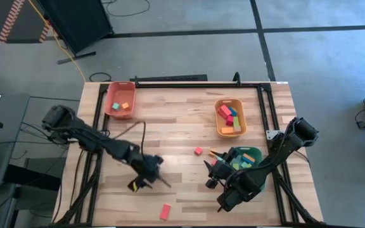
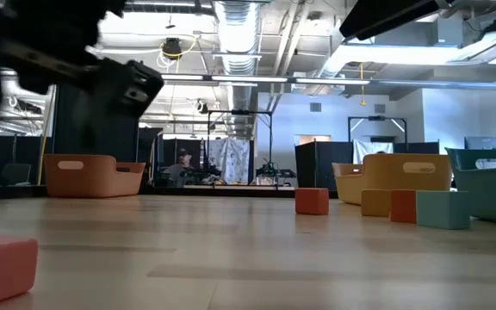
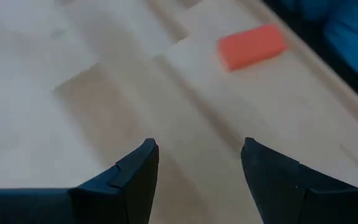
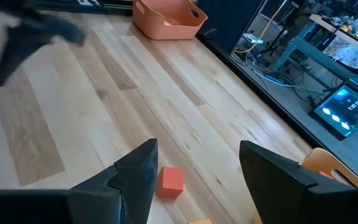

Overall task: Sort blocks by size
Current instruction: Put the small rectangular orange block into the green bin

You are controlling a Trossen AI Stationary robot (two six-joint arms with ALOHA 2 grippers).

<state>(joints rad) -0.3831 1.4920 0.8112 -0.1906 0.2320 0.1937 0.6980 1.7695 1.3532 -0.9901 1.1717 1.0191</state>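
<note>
My left gripper [image 1: 149, 175] hovers open over the table's front middle, with nothing between its fingers [image 3: 197, 165]. A red bar block [image 1: 165, 211] lies flat near the front edge, ahead of that gripper [image 3: 252, 45]. My right gripper [image 1: 211, 173] stands open beside the green tray [image 1: 253, 152], also holding nothing [image 4: 194, 168]. A small red cube [image 1: 198, 151] rests on the wood just beyond its fingertips [image 4: 170, 182]. Orange, red and teal blocks [image 2: 412, 207] sit on the table by the green tray.
A red-orange tray [image 1: 120, 99] with a few blocks stands at the far left. An orange tray [image 1: 230, 117] holding several blocks is at the far right. The green tray also holds blocks. Bare wood lies in the table's middle [image 1: 170, 126]. A black frame rail [image 1: 189, 83] borders the far edge.
</note>
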